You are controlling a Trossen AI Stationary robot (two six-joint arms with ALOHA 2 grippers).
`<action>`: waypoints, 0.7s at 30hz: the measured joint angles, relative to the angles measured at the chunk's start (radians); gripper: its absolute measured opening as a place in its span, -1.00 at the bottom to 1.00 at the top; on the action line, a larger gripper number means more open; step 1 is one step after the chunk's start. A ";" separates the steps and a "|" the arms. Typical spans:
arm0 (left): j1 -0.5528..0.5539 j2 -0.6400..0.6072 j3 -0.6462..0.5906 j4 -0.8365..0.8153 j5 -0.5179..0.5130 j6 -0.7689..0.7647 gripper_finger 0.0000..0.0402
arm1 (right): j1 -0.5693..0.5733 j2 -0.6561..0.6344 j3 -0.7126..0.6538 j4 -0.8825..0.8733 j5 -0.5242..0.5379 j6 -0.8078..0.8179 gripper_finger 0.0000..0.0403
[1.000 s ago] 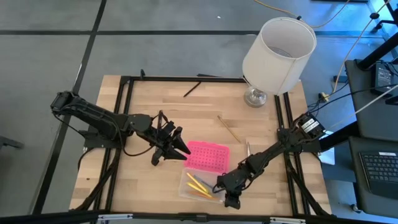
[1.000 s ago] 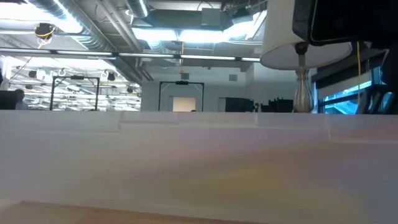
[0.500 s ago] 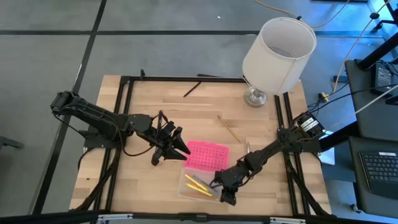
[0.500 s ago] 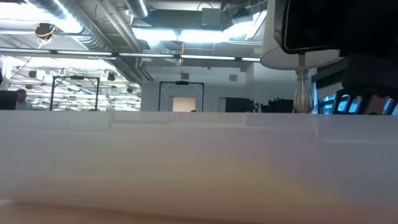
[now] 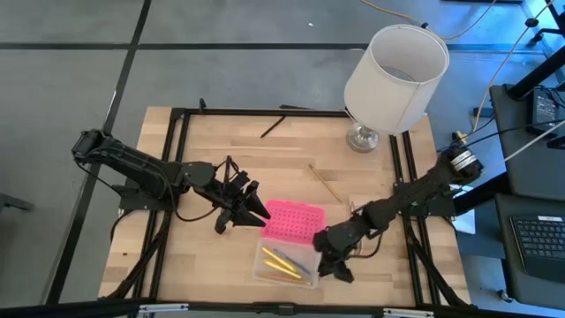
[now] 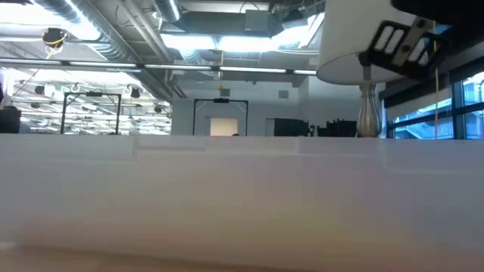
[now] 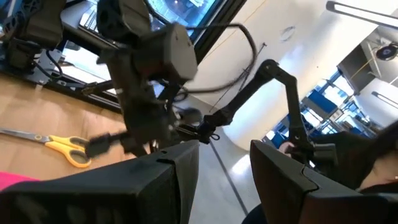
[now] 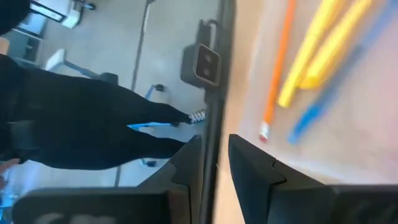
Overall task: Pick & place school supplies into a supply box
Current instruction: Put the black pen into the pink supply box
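We see the wooden table [image 5: 221,150] carrying a white-shaded lamp [image 5: 395,69] at its far right corner. The supply box [image 5: 291,243] lies open near the front edge, pink lid [image 5: 296,221] folded back, with yellow pens [image 5: 282,262], an orange pencil and a blue one in its clear base. The left gripper [image 5: 258,210] rests at the lid's left edge, its fingers apart and empty. The right gripper [image 5: 334,267] sits at the base's right end, fingers slightly parted with nothing between them. Scissors [image 7: 67,147] lie right of the lid. A brown pencil [image 5: 326,184] and a black pen [image 5: 272,126] lie farther back.
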 joint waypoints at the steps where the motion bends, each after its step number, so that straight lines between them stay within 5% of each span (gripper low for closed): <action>1: 0.000 0.000 0.000 0.001 0.000 0.000 -0.32 | -0.001 -0.027 -0.023 -0.004 0.003 -0.002 -0.59; 13: 0.002 0.001 0.000 0.001 -0.011 0.131 -0.32 | 0.022 -0.397 -0.417 0.243 0.127 0.050 -0.59; 21: 0.002 0.001 0.000 0.001 -0.187 0.184 -0.32 | 0.055 -0.584 -0.574 0.295 0.288 -0.008 -0.59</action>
